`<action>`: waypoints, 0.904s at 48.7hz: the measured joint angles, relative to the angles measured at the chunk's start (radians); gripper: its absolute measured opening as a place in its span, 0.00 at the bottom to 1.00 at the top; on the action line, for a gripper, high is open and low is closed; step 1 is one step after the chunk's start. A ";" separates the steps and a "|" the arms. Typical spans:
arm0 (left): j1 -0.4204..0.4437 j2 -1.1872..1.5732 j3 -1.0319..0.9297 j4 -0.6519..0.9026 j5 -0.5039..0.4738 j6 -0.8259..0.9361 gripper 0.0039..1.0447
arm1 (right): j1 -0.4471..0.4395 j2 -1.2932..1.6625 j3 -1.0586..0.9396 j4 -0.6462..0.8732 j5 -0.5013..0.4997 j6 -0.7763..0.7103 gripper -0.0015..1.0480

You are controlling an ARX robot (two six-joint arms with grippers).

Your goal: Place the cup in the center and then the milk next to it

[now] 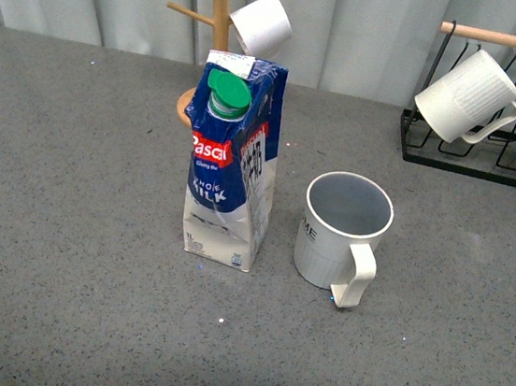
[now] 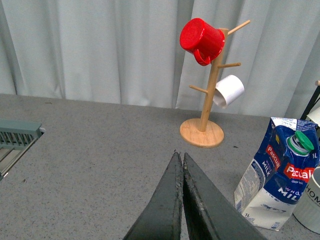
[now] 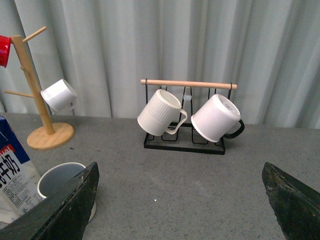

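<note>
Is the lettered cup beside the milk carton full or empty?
Empty. The front view looks down into the cup and shows only its bare grey-blue inside and bottom, no liquid. It stands upright beside the milk carton.

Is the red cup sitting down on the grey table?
No, the red plastic cup hangs tipped near the top of the wooden mug tree, well above the table.

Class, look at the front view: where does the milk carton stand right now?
The milk carton stands upright near the middle of the grey table, just left of the cup and apart from it, in front of the wooden mug tree.
</note>
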 joint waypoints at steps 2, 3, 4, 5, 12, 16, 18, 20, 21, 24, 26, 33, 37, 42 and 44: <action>0.000 -0.018 0.000 -0.017 0.000 0.000 0.04 | 0.000 0.000 0.000 0.000 0.000 0.000 0.91; 0.000 -0.026 0.000 -0.026 0.000 0.000 0.04 | 0.000 0.000 0.000 0.000 0.000 0.000 0.91; 0.000 -0.035 0.000 -0.034 0.000 0.000 0.04 | 0.000 0.000 0.000 0.000 0.000 0.000 0.91; 0.000 -0.039 0.000 -0.038 0.000 0.000 0.04 | 0.000 0.000 0.000 0.000 0.000 0.000 0.91; 0.000 -0.089 0.000 -0.087 0.000 0.000 0.04 | 0.000 0.000 0.000 0.000 0.000 0.000 0.91; 0.000 -0.110 0.000 -0.108 0.000 0.000 0.04 | 0.000 0.000 0.000 0.000 0.000 0.000 0.91; 0.000 -0.125 0.000 -0.123 0.000 0.000 0.04 | 0.000 0.000 0.000 0.000 0.000 0.000 0.91; 0.000 -0.139 0.000 -0.137 0.000 0.000 0.04 | 0.000 0.000 0.000 0.000 0.000 0.000 0.91; 0.000 -0.142 0.000 -0.140 0.000 0.000 0.04 | 0.000 0.000 0.000 0.000 0.000 0.000 0.91; 0.000 -0.156 0.000 -0.153 0.000 0.000 0.04 | 0.000 0.000 0.000 0.000 0.000 0.000 0.91; 0.000 -0.166 0.000 -0.164 0.000 0.000 0.04 | 0.000 0.000 0.000 0.000 0.000 0.000 0.91; 0.000 -0.199 0.000 -0.198 0.000 0.000 0.04 | 0.000 0.000 0.000 0.000 0.000 0.000 0.91; 0.000 -0.290 0.000 -0.321 0.003 0.000 0.04 | 0.000 0.000 0.000 0.000 0.000 0.000 0.91; 0.000 -0.360 0.000 -0.367 0.002 0.000 0.04 | 0.000 0.000 0.000 0.000 0.000 0.000 0.91; 0.000 -0.364 0.000 -0.369 0.002 0.000 0.04 | 0.000 0.000 0.000 0.000 0.000 0.000 0.91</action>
